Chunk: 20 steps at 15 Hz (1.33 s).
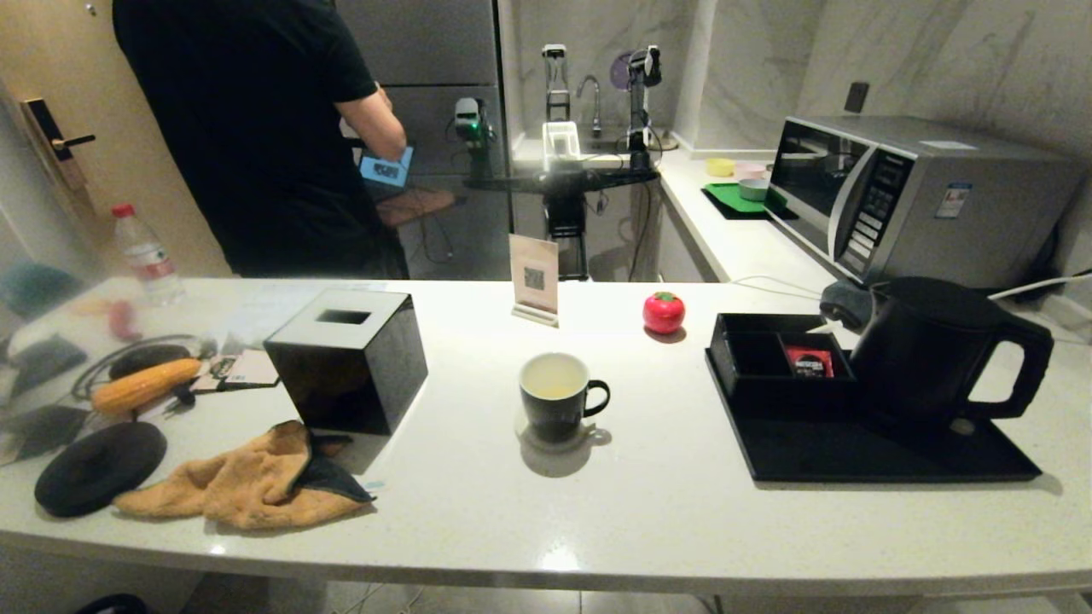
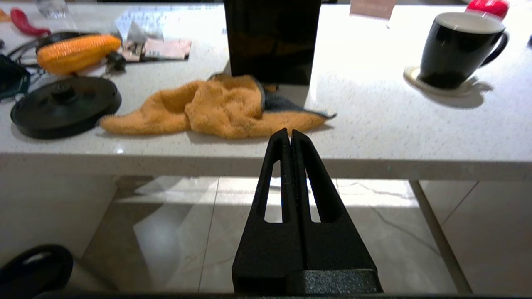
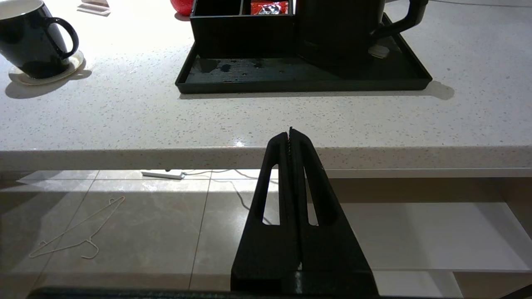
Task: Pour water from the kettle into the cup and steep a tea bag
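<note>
- Left gripper [image 2: 289, 132] hangs off the counter's [image 1: 665, 512] near edge, fingers pressed together, holding nothing.
- Right gripper [image 3: 290, 131] likewise sits below the edge, fingers pressed together and empty.
- Cup [image 1: 559, 398] stands mid-counter on a coaster (pale water [image 1: 553, 388] inside).
- Kettle [image 1: 934, 350] rests on the black tray [image 1: 853, 456], well right of the cup.

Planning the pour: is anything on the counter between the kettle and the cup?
Yes, the tray's compartment box. The kettle stands on the black tray, the cup to its left with the box and some bare counter between. The tray's compartment box sits beside the kettle.
</note>
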Available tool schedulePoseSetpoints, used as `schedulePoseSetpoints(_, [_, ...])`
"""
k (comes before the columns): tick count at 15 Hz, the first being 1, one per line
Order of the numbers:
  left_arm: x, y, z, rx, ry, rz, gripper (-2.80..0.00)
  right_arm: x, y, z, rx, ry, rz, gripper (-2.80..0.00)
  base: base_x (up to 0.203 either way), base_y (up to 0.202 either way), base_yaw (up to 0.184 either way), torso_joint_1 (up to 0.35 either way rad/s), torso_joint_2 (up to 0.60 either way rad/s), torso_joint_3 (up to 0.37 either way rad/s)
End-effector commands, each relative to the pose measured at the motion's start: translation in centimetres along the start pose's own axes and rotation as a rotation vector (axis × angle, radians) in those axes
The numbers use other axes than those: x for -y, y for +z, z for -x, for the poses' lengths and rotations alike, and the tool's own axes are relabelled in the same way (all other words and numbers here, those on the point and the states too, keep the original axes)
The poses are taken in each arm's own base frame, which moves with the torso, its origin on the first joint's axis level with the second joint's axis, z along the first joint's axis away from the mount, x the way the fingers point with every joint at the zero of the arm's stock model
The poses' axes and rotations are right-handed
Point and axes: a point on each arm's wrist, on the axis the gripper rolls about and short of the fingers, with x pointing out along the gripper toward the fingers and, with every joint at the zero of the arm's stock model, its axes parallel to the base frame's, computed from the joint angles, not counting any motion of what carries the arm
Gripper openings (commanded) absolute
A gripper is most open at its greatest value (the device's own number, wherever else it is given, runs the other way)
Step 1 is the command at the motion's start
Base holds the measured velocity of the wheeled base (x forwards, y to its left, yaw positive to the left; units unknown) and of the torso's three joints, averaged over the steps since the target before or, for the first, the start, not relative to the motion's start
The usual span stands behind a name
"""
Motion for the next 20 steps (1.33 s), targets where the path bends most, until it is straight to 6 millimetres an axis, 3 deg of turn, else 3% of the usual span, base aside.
schedulePoseSetpoints(1, [0.00,-0.05,0.15,0.020,-0.001,0.001,-2.80,0.00,0.00,-0.01,-0.001,0.000,0.000,-2.80,0.000,0.000,0.000,0.000,0.00,0.000])
schedulePoseSetpoints(20, [0.00,-0.05,0.15,0.020,0.001,0.001,-2.80,0.04,0.01,0.01,-0.002,-0.018,-0.022,-2.80,0.000,0.000,0.000,0.000,0.00,0.000])
